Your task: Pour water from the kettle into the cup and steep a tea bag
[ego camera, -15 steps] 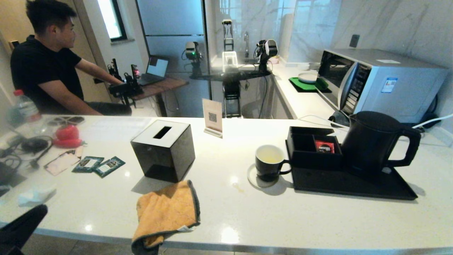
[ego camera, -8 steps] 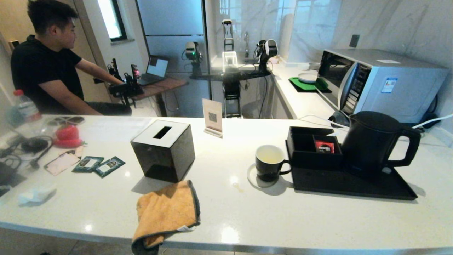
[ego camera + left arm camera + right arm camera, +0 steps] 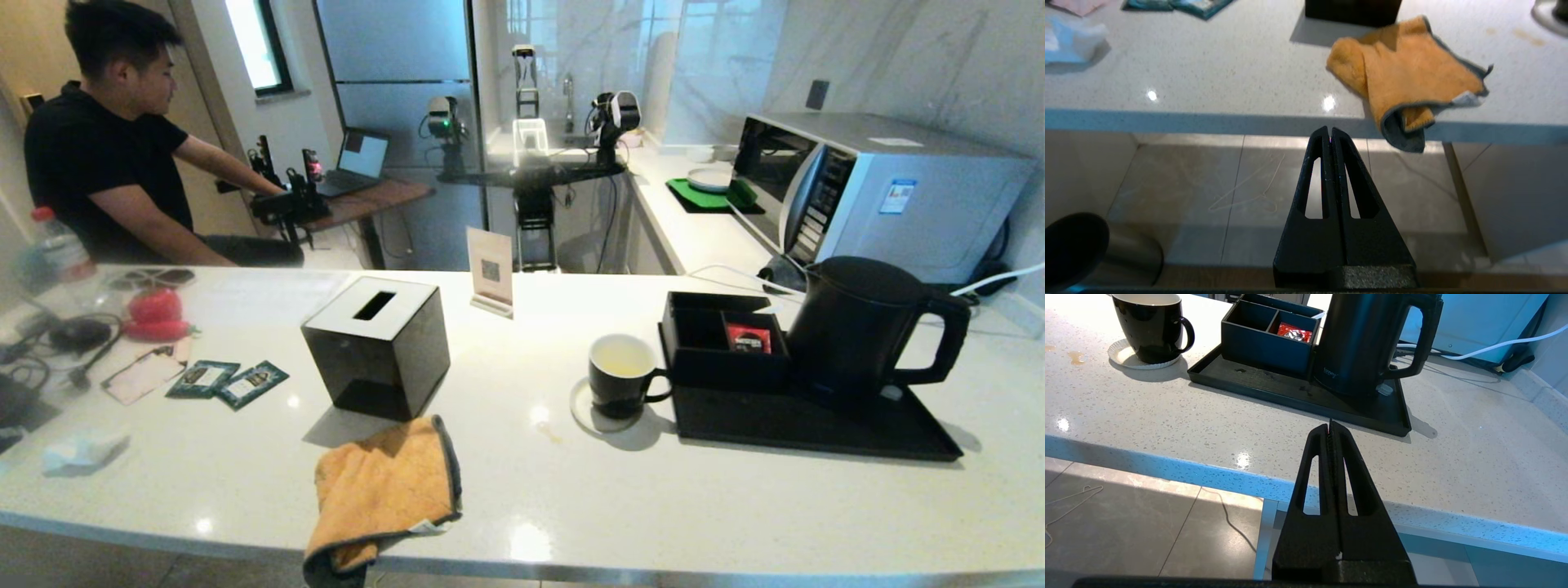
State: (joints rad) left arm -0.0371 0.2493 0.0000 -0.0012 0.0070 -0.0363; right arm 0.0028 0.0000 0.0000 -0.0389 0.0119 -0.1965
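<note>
Lowered toward the height of the white speckled worktop (image 3: 571,498) since earlier, the clenched, empty left gripper (image 3: 1329,131) leaves the heavy, rigid matte black kettle (image 3: 857,327) best taken by its looped handle (image 3: 939,343).

Little writing can be read. On the lower side wall of the kettle (image 3: 1367,339), pale lettering is seen in the right wrist view, but it is too small for the word to be made out with certainty. White lettering is carried on the red sachet (image 3: 1294,332) in the black divided box (image 3: 1265,345) on the tray (image 3: 1298,396), but its words cannot be read. A square code pattern is printed on the small standing card (image 3: 491,272) near the far edge of the surface (image 3: 571,490). A blue-and-white sticker (image 3: 898,196) is borne on the side of the microwave (image 3: 882,188); its text cannot be read. Print is shown on the two dark green packets (image 3: 229,381) toward the left edge of the surface, illegibly.
</note>
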